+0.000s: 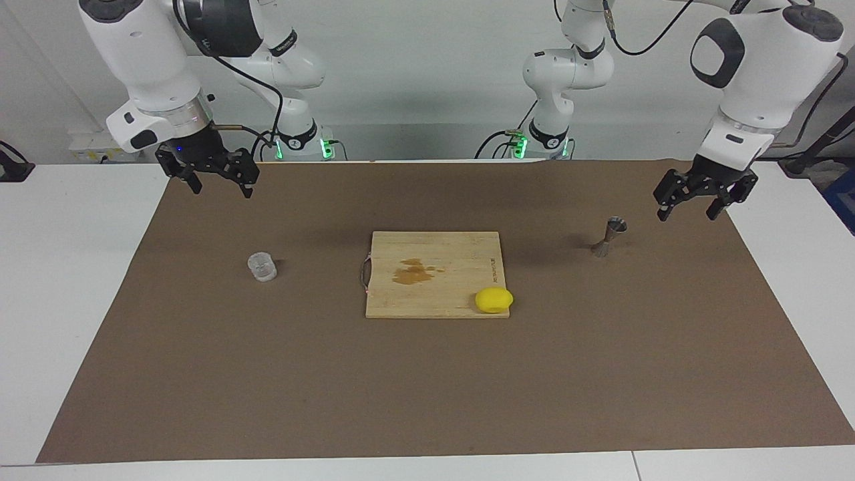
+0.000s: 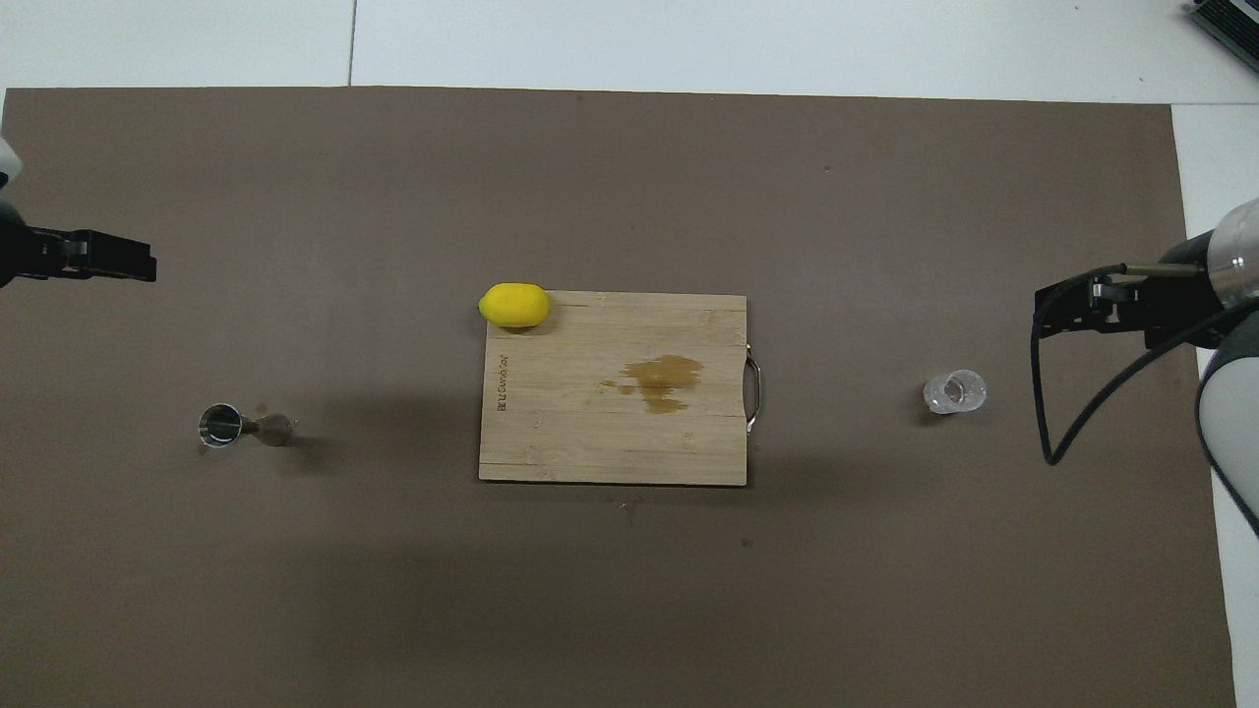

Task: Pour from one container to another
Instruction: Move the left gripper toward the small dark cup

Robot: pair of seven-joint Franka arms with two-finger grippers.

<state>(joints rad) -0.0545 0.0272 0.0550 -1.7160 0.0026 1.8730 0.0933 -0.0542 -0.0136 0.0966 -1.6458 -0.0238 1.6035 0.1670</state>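
Observation:
The clear ribbed cup (image 1: 262,266) stands upright on the brown mat toward the right arm's end; it also shows in the overhead view (image 2: 954,391). The metal hourglass jigger (image 1: 609,238) stands upright on the mat toward the left arm's end, and shows from above (image 2: 241,427). My right gripper (image 1: 222,188) is open and empty, raised over the mat's side, apart from the cup; its tips show in the overhead view (image 2: 1057,313). My left gripper (image 1: 688,212) is open and empty, raised over the mat beside the jigger, not touching it; it also shows in the overhead view (image 2: 108,262).
A wooden cutting board (image 1: 434,300) with a metal handle lies mid-mat and carries a brown stain (image 1: 414,270). A yellow lemon (image 1: 493,299) rests at the board's corner farthest from the robots, toward the left arm's end. The brown mat (image 1: 427,387) covers the white table.

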